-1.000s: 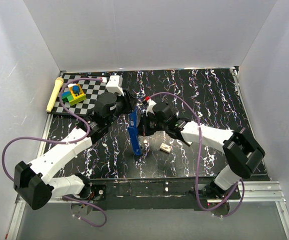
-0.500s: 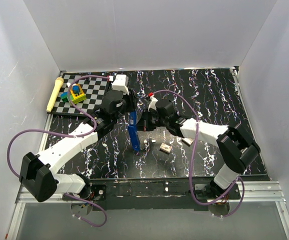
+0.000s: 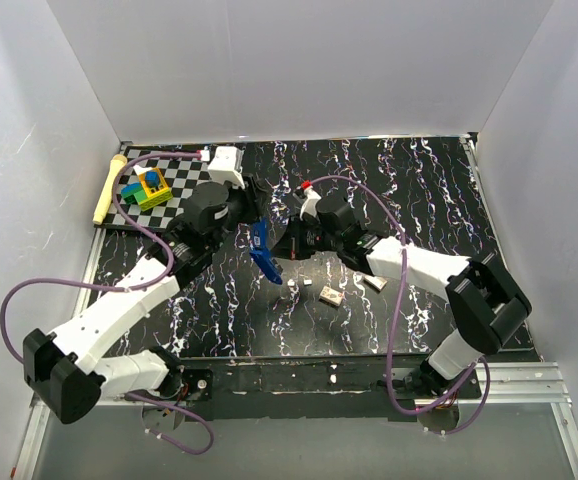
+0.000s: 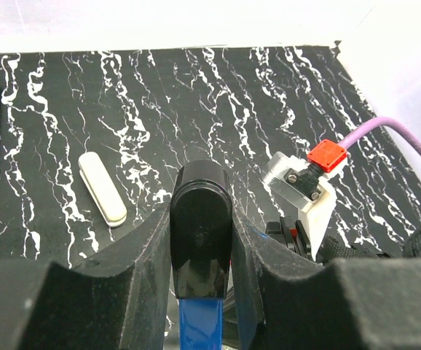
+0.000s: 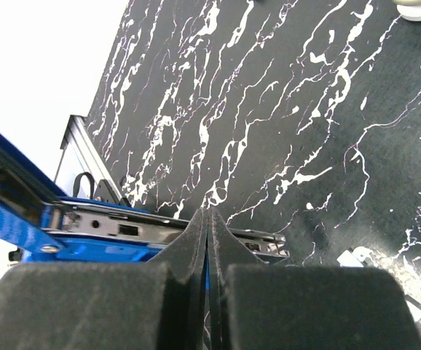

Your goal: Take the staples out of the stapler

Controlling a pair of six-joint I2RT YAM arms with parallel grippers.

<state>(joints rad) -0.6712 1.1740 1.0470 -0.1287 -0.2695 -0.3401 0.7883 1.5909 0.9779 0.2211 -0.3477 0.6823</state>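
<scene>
White left arm point(image 3: 119, 305), white right arm point(image 3: 424, 265), black joints point(image 3: 57, 372), purple cables point(image 4: 385, 122), black foam-padded left gripper point(image 4: 200, 248)

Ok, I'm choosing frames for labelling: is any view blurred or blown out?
Top external: sharp, evenly lit, the stapler clear. Left wrist: near finger pads soft, wall at top blown white. Right wrist: upper-left corner washed out, its pads blurred.

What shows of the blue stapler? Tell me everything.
The stapler is slim, bright-blue plastic with a glossy black end cap and a silvery metal inner strip. Its two arms are hinged apart. It slants over the marbled black table, its cap clamped in the left gripper. The right gripper, fingertips together, sits at the strip; whether it pinches it is unclear.
</scene>
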